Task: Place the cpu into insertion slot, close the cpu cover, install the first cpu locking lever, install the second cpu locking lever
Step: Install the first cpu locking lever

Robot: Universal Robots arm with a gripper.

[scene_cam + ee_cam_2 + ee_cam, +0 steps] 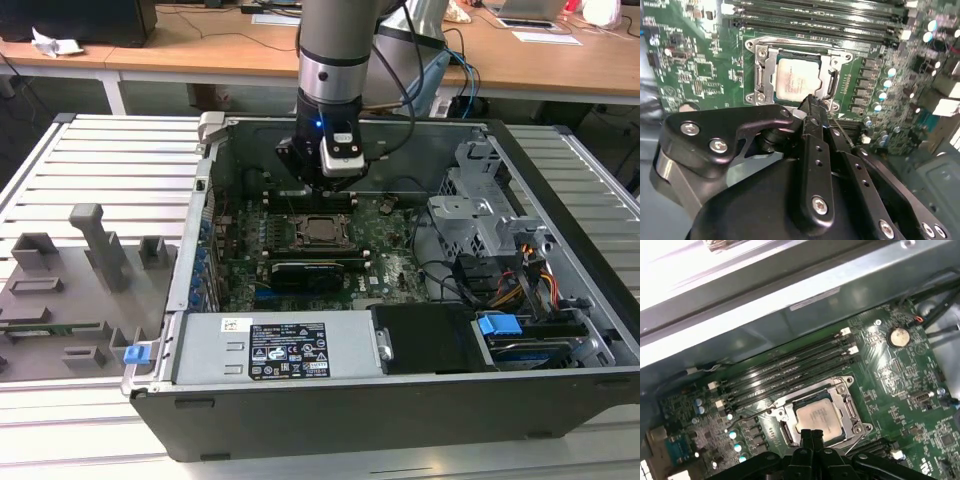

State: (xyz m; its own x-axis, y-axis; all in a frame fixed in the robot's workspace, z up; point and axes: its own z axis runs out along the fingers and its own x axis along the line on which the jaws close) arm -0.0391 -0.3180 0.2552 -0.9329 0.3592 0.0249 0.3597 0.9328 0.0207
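Just above the seated cpu (816,418), the end effector (812,435) (fingertips (806,438) together).

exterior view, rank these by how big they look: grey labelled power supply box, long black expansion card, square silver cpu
1. Grey labelled metal power supply box: clearly largest, though it is also nearest the camera.
2. Long black expansion card.
3. Square silver-grey cpu in its socket: smallest.

- One robot arm (335,60), one pincer (810,433).
- One open computer case (350,410), one bench (100,170).
- One green motherboard (395,260).
- One cpu (816,418), one cpu cover (765,75).
- Four black memory slots (790,365).
- One coin battery (898,337).
- One black expansion card (310,272).
- One grey power supply (210,350).
- Two blue tabs (135,353).
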